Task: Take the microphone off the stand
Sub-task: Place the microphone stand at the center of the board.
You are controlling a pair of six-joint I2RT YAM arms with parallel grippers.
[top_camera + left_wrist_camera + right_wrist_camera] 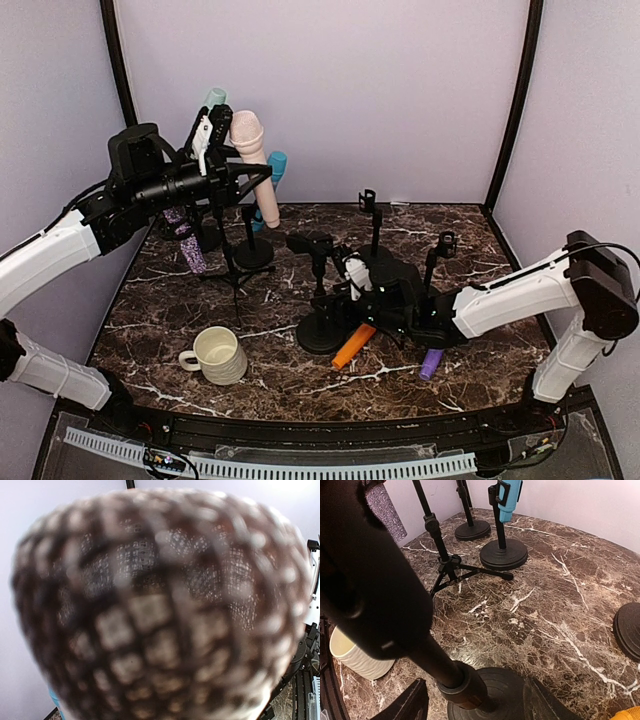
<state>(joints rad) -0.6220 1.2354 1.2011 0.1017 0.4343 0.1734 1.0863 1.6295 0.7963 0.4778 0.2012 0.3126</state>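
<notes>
A pink microphone is held tilted in my left gripper at the back left. My left gripper is raised right beside its mesh head. That head fills the left wrist view in a blur and hides the fingers. My right gripper is low at the table's middle. It is open, with its fingers either side of the pole of a round-base stand, not gripping it.
A cream cup stands front left. An orange microphone and a purple one lie on the marble. A blue microphone, a teal one and a glittery purple one sit in back stands. Two empty stands stand right of centre.
</notes>
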